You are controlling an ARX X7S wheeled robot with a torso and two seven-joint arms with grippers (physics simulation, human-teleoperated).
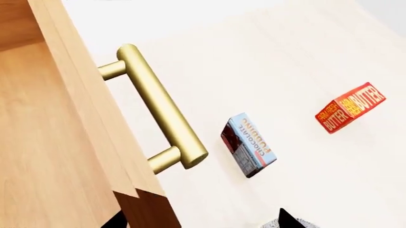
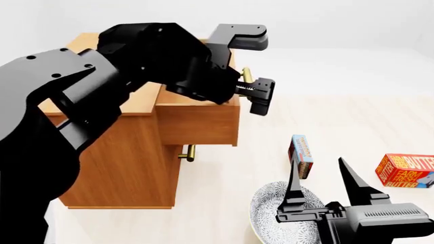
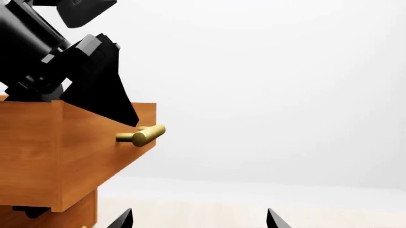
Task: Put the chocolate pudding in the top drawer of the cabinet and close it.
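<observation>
Honey-brown wood makes up the cabinet (image 2: 129, 168), which stands at the left side of the pale floor (image 2: 339, 112). Its top drawer (image 2: 200, 124) is pulled out, and its brass handle (image 1: 161, 107) sticks out at the front. A lower handle (image 2: 190, 152) peeks out under the drawer.

The left gripper (image 2: 254, 68) hangs just above the open drawer's front edge, right by the handle. Its two fingers (image 2: 261, 96) are spread apart and hold nothing.

The chocolate pudding (image 2: 302, 155) stands upright on the floor, a bit in front of the drawer and not touching it. A red butter box (image 2: 405, 170) lies farther toward the right edge of the floor, apart from the pudding.

The right gripper (image 2: 326, 185) sits low, near the front, with its fingers wide apart and empty. It hovers over a patterned plate (image 2: 268, 213), and it may be close to the pudding, though that is hard to tell from here.
</observation>
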